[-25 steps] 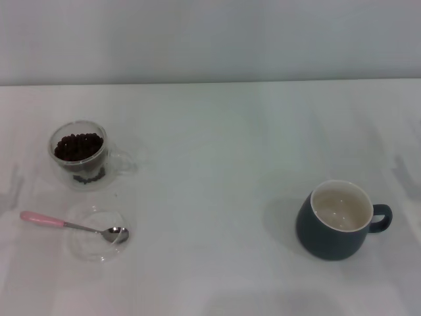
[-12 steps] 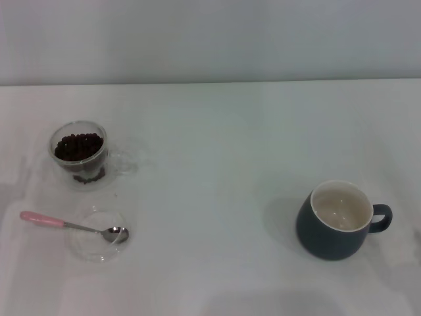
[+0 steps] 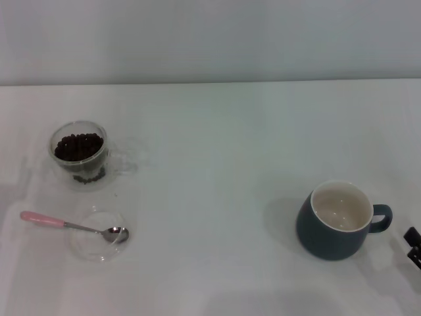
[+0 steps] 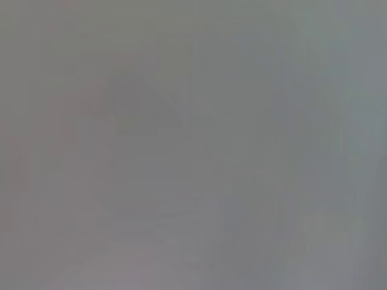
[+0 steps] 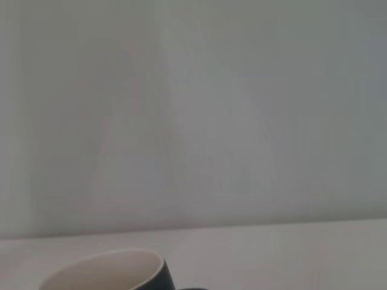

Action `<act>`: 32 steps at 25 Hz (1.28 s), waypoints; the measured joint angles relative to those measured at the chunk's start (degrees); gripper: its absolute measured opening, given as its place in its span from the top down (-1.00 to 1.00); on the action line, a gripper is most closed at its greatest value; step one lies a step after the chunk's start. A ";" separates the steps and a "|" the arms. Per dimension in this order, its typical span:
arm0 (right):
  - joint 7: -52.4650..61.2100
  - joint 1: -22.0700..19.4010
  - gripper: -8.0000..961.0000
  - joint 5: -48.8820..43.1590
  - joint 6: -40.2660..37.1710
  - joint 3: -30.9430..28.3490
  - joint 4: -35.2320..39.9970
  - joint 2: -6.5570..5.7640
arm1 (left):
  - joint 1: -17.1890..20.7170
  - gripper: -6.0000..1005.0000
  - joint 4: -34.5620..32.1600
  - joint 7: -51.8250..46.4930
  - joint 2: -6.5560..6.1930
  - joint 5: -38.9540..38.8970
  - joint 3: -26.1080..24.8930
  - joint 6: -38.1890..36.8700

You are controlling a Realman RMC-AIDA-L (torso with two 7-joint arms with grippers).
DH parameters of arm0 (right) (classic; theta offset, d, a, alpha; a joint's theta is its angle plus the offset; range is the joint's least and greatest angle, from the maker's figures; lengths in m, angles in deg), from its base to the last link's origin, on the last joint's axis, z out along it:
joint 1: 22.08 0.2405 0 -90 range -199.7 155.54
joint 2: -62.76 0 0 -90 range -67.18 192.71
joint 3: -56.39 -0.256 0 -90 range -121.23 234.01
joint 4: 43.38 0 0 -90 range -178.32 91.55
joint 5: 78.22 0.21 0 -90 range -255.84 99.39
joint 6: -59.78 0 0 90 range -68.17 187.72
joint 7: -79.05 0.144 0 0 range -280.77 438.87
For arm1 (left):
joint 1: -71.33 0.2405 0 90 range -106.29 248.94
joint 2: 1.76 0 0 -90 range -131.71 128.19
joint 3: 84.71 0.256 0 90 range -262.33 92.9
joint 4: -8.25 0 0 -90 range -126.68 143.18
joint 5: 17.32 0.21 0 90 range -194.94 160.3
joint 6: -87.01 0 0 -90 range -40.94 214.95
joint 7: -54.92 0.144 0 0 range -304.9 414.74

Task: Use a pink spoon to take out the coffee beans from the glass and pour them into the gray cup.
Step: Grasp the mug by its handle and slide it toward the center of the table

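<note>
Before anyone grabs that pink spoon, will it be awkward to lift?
Probably a little. The pink spoon looks thin and light, with its bowl resting in a shallow clear dish and the handle reaching out to the table, so it may pivot or slide. The shiny metal neck could be slippery.

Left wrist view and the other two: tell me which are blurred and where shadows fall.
Left wrist view: a featureless grey blur, nothing identifiable. Right wrist view: soft; only the gray cup rim shows along the picture's edge. Head view: clearest; light is even, a faint shadow lies left of the gray cup, and the right gripper barely enters at the edge.
</note>
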 joint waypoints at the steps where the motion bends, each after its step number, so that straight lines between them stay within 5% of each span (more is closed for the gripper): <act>1: 0.03 0.54 -0.81 0.00 0.90 0.00 0.00 0.01 | 0.08 -0.48 0.01 -0.22 0.00 0.00 0.00 0.00; 32: 0.24 7.80 -0.79 -1.41 9.50 -0.38 0.00 0.01 | 0.44 -0.48 -0.04 -0.44 0.00 -0.27 -0.13 0.08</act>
